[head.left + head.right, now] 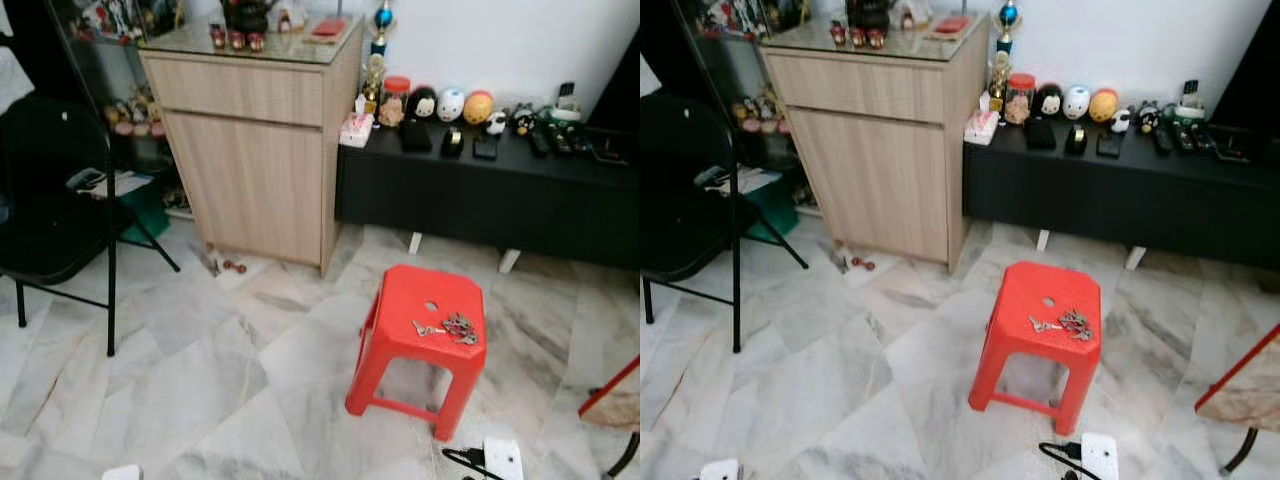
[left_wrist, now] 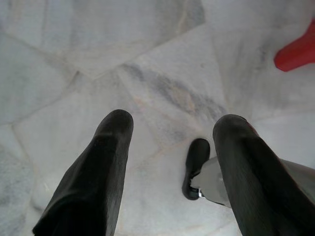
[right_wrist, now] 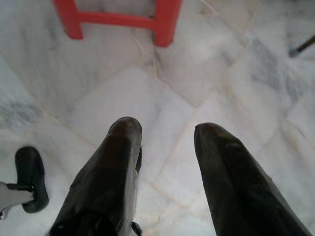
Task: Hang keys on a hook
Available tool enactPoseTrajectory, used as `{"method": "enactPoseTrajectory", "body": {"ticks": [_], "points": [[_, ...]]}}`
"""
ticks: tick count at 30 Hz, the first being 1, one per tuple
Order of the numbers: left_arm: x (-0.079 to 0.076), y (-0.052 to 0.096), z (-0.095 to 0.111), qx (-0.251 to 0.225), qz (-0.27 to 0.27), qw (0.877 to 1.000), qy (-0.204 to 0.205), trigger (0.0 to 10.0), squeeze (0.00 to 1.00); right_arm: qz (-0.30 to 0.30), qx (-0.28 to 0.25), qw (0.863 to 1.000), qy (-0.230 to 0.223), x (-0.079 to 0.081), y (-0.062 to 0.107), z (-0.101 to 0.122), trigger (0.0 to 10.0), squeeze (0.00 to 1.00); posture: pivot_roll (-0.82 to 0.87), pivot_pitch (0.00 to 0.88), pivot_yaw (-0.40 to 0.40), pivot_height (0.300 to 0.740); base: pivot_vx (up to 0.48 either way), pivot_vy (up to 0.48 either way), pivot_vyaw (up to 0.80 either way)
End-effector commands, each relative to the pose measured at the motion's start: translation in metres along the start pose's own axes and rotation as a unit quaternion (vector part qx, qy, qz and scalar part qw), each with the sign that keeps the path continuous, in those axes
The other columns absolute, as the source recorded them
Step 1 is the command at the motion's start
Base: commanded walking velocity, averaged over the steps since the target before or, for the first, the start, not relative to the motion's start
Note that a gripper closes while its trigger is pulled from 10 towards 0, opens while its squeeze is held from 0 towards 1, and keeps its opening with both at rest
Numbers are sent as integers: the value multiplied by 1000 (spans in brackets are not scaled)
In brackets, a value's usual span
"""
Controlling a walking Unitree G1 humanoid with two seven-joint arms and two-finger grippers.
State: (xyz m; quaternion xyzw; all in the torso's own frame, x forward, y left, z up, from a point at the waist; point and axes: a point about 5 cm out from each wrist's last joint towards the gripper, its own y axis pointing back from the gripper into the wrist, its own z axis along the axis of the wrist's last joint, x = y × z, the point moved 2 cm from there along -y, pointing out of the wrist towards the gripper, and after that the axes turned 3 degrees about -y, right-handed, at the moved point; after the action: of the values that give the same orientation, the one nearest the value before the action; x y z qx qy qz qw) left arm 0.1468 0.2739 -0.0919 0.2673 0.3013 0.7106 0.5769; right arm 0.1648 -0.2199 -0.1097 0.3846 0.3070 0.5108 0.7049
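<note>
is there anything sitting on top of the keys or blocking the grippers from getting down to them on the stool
Nothing visible does. The keys lie bare on top of the red stool, with nothing over or around them. The left gripper and right gripper are open, hanging low over bare floor short of the stool.

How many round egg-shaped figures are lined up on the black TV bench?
3, in a row at the back of the black bench, beside the wooden cabinet: a black one, then a white one, then an orange one. Smaller figurines sit further along; more could be hidden.
</note>
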Motion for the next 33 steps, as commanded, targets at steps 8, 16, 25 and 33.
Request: {"method": "enactPoseTrajectory", "body": {"ticks": [8, 16, 25, 33], "points": [[-1, 0, -1, -2, -1, 1000, 3, 10000, 0, -13, -15, 1000, -8, -7, 0, 6, 10000, 0, 201, 0, -14, 740, 0, 0, 0], [-1, 0, -1, -2, -1, 1000, 1, 10000, 0, -17, -18, 1000, -17, -8, 0, 7, 10000, 0, 200, 0, -14, 740, 0, 0, 0], [-2, 0, 0, -2, -1, 1000, 1, 10000, 0, -22, -29, 999, -21, -9, 0, 11, 10000, 0, 199, 0, -15, 740, 0, 0, 0], [-2, 0, -1, 0, -3, 1000, -1, 10000, 0, -33, -35, 999, -16, -11, 0, 12, 10000, 0, 201, 0, -17, 740, 0, 0, -271]]}}
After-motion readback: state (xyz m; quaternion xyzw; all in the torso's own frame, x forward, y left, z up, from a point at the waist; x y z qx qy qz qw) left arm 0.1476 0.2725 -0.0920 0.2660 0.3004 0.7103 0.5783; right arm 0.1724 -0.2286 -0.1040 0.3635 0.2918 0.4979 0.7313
